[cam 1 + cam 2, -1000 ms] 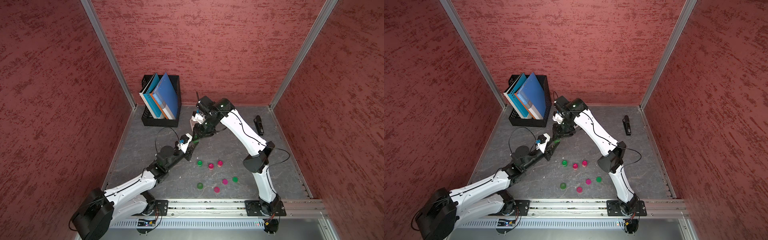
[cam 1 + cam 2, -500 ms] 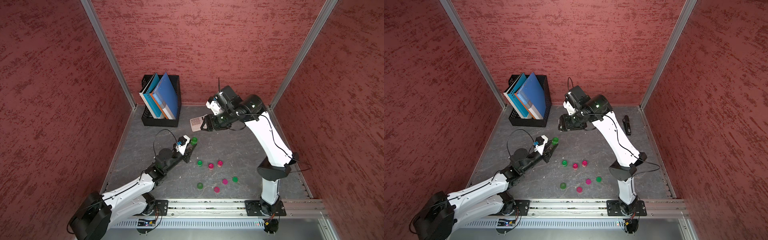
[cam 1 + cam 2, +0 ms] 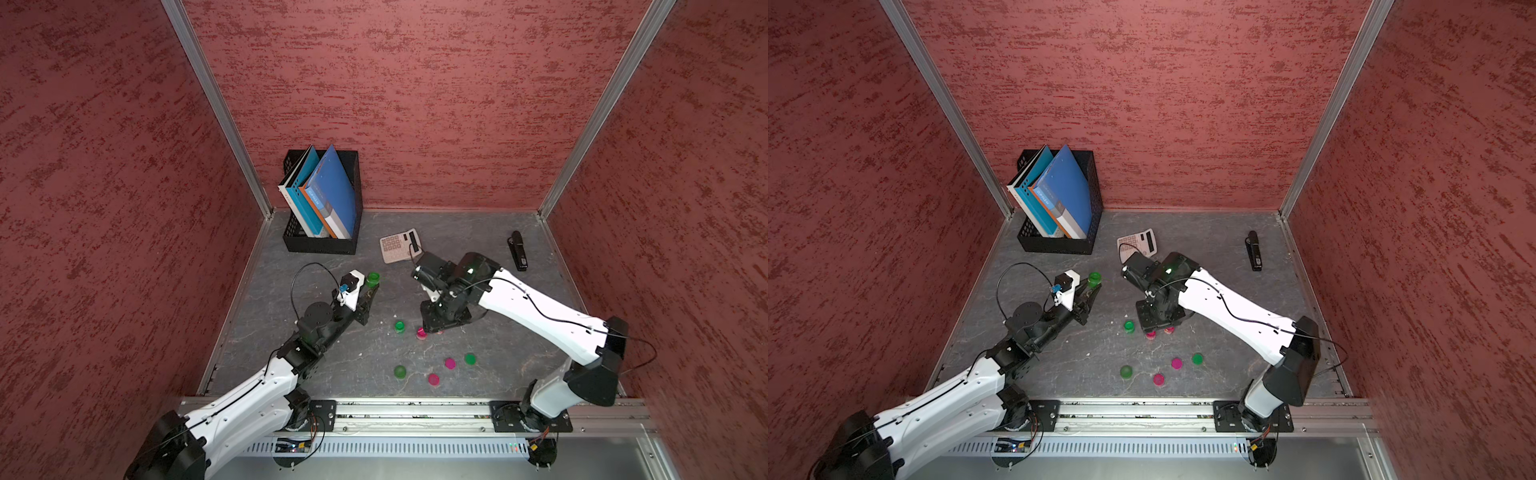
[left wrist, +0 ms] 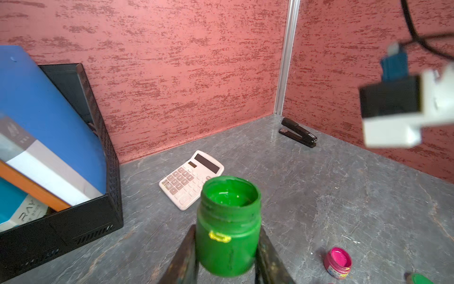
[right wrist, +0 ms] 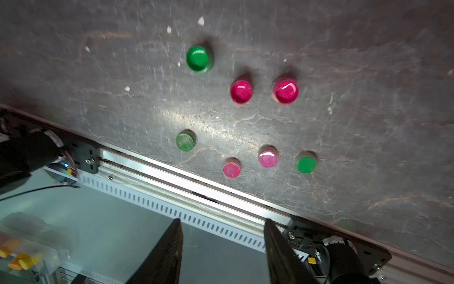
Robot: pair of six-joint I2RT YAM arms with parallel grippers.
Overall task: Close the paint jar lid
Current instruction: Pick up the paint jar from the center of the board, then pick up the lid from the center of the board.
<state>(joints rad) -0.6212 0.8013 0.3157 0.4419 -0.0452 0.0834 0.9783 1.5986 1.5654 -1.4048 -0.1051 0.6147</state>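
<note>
Start on your left: the left gripper (image 4: pixel 227 255) is clamped low on the body of the green paint jar (image 4: pixel 228 221), holding it upright near the black file box (image 3: pixel 320 245) and the calculator (image 4: pixel 191 179). Its mouth is wide open, wet green paint is showing inside and there's no lid on it, so the closing itself hasn't begun. You can't tell whether its base sits on the table (image 3: pixel 478 232) or hangs just above it. Across to the middle, three more uncapped pots (image 5: pixel 241 90) stand in a loose row. Nearer the rail lie four flatter discs that I'd judge to be loose lids, among them a green cap (image 5: pixel 185 140) and a second green cap (image 5: pixel 306 164). Your right gripper (image 5: pixel 222 228) hangs over that cluster, jaws parted, nothing between them. Far right, the stapler (image 3: pixel 517 251) lies well apart, out of play. By my reckoning, nearly everything is left: take a green cap, carry it to the held jar, seat it and twist it down.
</note>
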